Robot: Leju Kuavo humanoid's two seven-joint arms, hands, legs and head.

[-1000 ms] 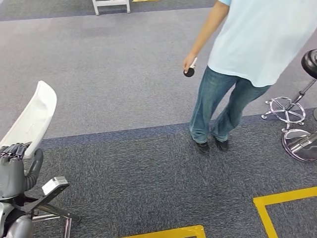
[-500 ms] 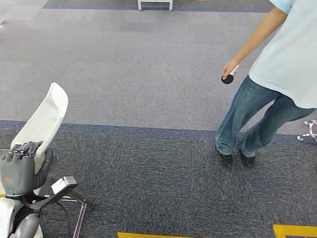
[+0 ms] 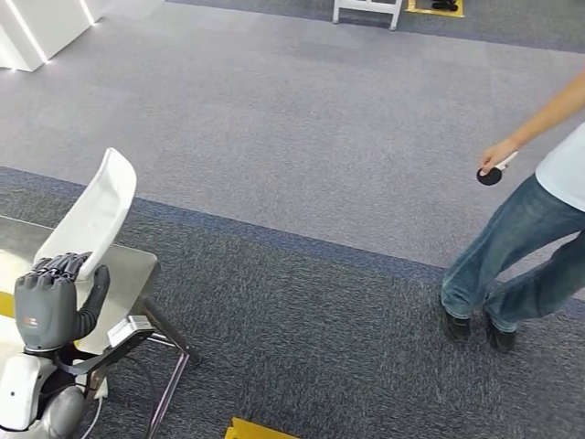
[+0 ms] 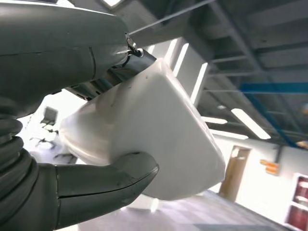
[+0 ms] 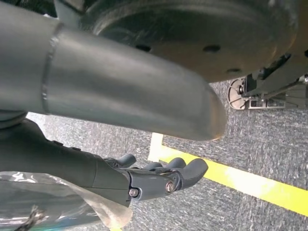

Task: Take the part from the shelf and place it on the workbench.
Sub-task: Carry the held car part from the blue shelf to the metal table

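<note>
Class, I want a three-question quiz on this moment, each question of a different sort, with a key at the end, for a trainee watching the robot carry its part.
1. True or false: the left hand holds the white part.
2. Multiple choice: the metal workbench in the head view is
A. directly under the left hand and the part
B. beside the person's shoes
C. behind the person
3. Short answer: what does the person's hand hold?

Key
1. True; in the left wrist view the thumb and fingers clamp the part.
2. A
3. A small black disc with a pale handle; what it is cannot be told.
</note>
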